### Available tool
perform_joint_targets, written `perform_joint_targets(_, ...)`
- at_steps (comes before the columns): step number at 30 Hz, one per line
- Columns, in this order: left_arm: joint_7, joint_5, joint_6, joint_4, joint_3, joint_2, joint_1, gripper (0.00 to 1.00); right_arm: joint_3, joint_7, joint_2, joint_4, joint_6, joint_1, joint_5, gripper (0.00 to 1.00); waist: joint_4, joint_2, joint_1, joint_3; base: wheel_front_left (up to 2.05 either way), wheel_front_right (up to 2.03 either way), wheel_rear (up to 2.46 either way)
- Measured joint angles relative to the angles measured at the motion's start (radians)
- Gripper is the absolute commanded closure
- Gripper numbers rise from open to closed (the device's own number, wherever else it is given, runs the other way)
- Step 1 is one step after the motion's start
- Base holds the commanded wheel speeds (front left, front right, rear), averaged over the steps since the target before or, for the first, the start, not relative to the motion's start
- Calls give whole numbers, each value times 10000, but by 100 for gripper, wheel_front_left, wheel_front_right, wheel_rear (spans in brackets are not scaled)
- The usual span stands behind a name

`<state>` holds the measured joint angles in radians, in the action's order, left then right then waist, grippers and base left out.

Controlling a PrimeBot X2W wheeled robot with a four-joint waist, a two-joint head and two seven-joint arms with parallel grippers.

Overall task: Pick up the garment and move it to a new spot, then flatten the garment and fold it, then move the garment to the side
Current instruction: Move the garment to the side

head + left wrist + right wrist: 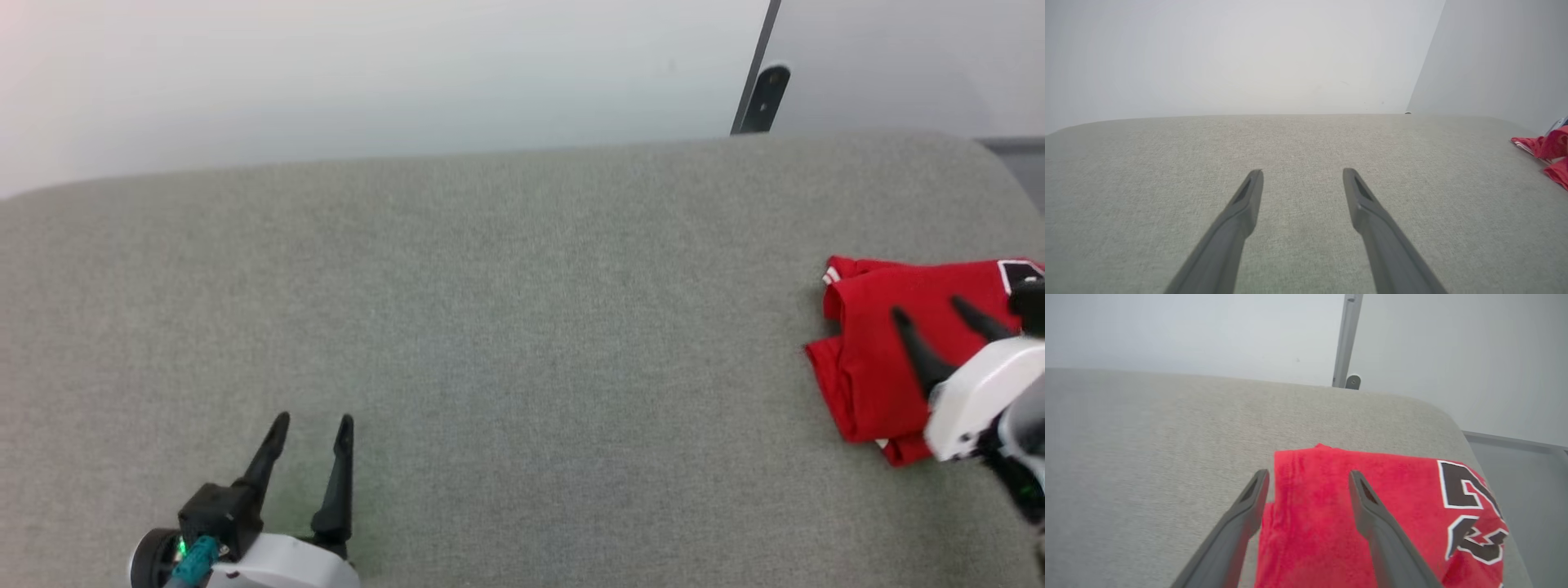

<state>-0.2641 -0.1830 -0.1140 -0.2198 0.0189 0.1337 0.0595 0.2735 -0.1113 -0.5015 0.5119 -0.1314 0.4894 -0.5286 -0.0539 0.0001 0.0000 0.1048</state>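
Observation:
The garment (pixel 878 359), a red shirt folded into a compact bundle, lies at the right edge of the grey cushioned surface (pixel 522 327). Its black-and-white print (pixel 1470 506) faces up on the far right side. My right gripper (pixel 931 310) hovers over the bundle, open, with nothing between its fingers; in the right wrist view the right gripper (pixel 1308 475) straddles the garment (pixel 1323 522) at its left edge. My left gripper (pixel 313 423) rests open over bare cushion at the lower left. The left wrist view has that left gripper (pixel 1302 173) open too, with the garment (pixel 1545 149) far to its right.
A white wall runs behind the cushion. A dark metal post with a bracket (pixel 761 90) stands behind the right rear. The cushion's rounded right edge (pixel 1457 428) drops off just past the garment. A broad stretch of bare cushion lies between the two grippers.

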Motion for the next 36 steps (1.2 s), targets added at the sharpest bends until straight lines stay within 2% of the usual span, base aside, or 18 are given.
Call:
perform_joint_targets(10,0,-4,82,-481,-190,232,-82,0,111,725,1212,-1511,0,-1245,33,0,70,0,0,-931,0,0,0)
perform_joint_targets(21,0,-23,261,-242,-307,263,-805,0,-903,750,2059,-3313,0,-3687,493,0,332,0,0,-1273,0,0,0)
perform_joint_targets(29,0,-127,600,238,-566,115,-1625,0,-2054,562,2635,-4297,0,-4918,805,0,316,0,0,-1278,0,0,0)
perform_joint_targets(36,0,-192,790,901,-796,38,-2480,0,-2412,301,3055,-5024,0,-5756,1072,0,301,-1,0,-1274,0,0,0)
